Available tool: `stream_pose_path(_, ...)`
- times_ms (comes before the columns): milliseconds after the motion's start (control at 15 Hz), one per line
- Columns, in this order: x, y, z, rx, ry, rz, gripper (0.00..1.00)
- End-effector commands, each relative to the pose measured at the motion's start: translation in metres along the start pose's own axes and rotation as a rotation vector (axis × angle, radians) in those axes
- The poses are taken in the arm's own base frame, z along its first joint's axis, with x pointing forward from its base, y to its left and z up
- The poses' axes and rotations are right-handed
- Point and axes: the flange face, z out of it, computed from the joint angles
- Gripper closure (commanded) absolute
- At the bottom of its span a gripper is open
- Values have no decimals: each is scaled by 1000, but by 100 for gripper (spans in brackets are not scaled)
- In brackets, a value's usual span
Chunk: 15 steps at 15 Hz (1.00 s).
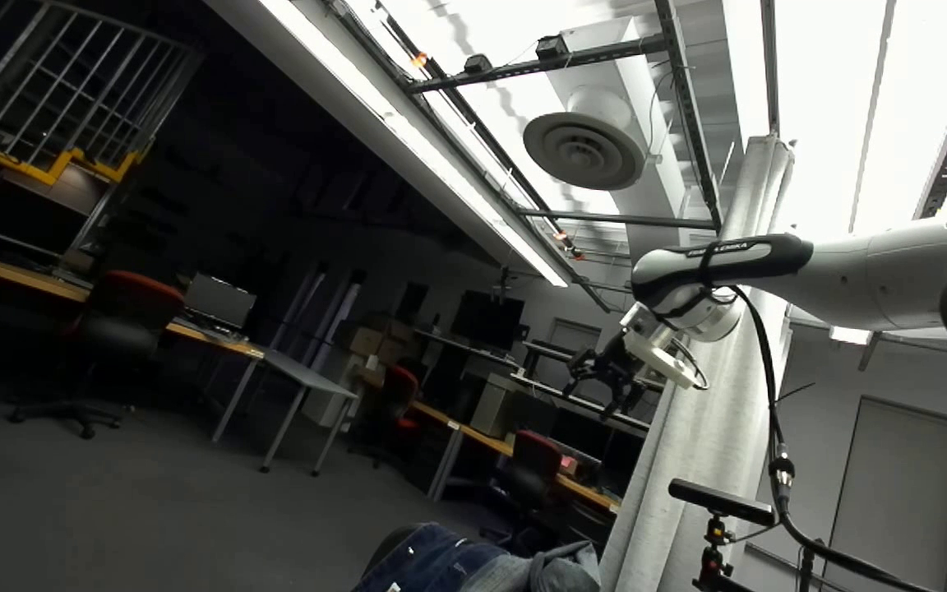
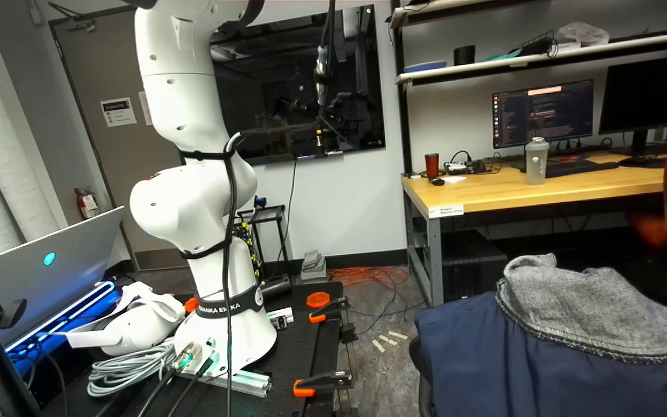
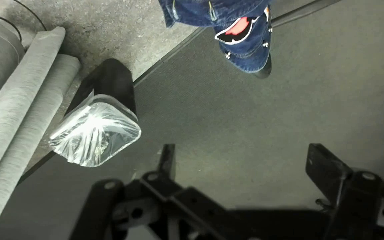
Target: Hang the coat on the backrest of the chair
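The coat drapes over the chair, whose dark edge shows along its left side, at the lower right of an exterior view. Its grey hood points up and trails rightward; the blue body runs down past the frame's bottom, the long axis apparently upright, its lower end cut off. In the wrist view a patched denim end points down from top centre. The claw gapes wide at the bottom there, gripping nothing, floor between its fingers. A lined bin stands left of centre, beside a grey curtain, apart from the coat.
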Motion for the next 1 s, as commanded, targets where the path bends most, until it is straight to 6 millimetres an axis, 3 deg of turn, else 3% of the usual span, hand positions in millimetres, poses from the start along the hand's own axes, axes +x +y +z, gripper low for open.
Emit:
stream_pose_path(0,-59,-39,30,-6,-45,-147,0)
stream_pose_path(267,-130,-82,71,20,-145,-262,0)
stream_pose_path(533,-198,-111,95,42,-212,-369,0)
stream_pose_path(933,-261,-145,113,45,-152,-523,0)
